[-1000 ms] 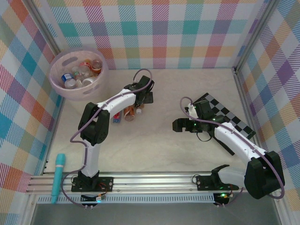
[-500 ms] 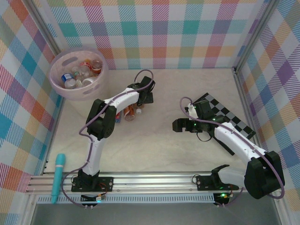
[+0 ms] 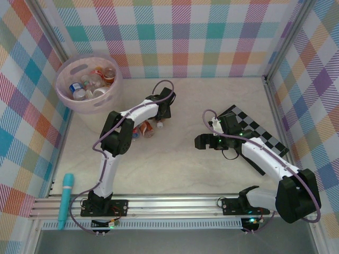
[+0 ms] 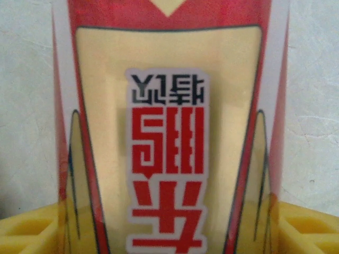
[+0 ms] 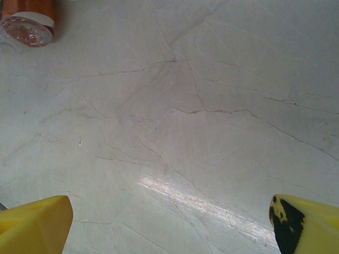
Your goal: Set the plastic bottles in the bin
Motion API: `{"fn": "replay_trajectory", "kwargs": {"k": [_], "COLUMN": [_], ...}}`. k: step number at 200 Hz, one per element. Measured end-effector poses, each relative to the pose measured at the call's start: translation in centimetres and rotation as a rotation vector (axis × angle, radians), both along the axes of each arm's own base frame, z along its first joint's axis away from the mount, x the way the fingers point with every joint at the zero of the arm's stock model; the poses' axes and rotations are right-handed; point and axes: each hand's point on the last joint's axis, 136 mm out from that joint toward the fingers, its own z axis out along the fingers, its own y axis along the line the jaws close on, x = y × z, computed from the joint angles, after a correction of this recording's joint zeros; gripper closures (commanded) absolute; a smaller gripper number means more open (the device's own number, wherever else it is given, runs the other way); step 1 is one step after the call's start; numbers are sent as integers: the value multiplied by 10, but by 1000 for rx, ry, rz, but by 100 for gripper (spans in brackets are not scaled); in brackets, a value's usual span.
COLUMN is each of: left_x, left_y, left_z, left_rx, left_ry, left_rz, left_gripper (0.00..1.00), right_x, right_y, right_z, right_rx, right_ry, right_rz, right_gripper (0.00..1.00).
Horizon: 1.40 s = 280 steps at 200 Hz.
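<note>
Bin: I have the pink bin (image 3: 74, 106) at the far left corner of the bench (image 3: 180, 169), with a heap of bottles (image 3: 90, 82) lying inside it.
Loose bottles: to the right of the bin and nearer me, a few more bottles (image 3: 144, 129) lie on the bench.
Left pincer: just right of those, the left pincer (image 3: 163, 115) is down over a bottle with a red and yellow label (image 4: 169, 132).
Left grip: its yellow fingers (image 4: 32, 233) stand on either side of that bottle. I cannot tell whether they are pressing it.
Right pincer: well to the right of the bin, the right pincer (image 3: 201, 142) hangs over bare bench with its fingers (image 5: 32, 225) wide apart and nothing between them.
Brown bottle: on the bin side of the right pincer, well apart from its fingers, I see one brown bottle (image 5: 29, 18) on the bench.
</note>
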Motion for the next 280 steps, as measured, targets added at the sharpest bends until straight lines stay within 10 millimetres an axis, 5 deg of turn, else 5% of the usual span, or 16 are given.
{"fn": "replay_trajectory", "kwargs": {"k": [21,103,157,222,280], "left_x": [0,-1,-12,-28,-58], "left_y": [0,-3,-27,-69,-64], "left_z": [0,1,17,109,226], "left_rx": [0,-11,-39,-102,-204], "left_ry": [0,3,14,-73,-225], "left_rz": [0,-5,-99,-270,-355], "left_gripper": [42,46,51,60,71], "right_x": [0,-1,-1,0,-1], "right_y": [0,1,1,2,3], "right_z": [0,-2,-3,-13,-13], "right_rx": [1,3,1,-9,-6], "right_ry": [1,8,12,46,47], "right_rz": [1,4,4,6,8], "right_gripper": [5,5,5,5,5]}}
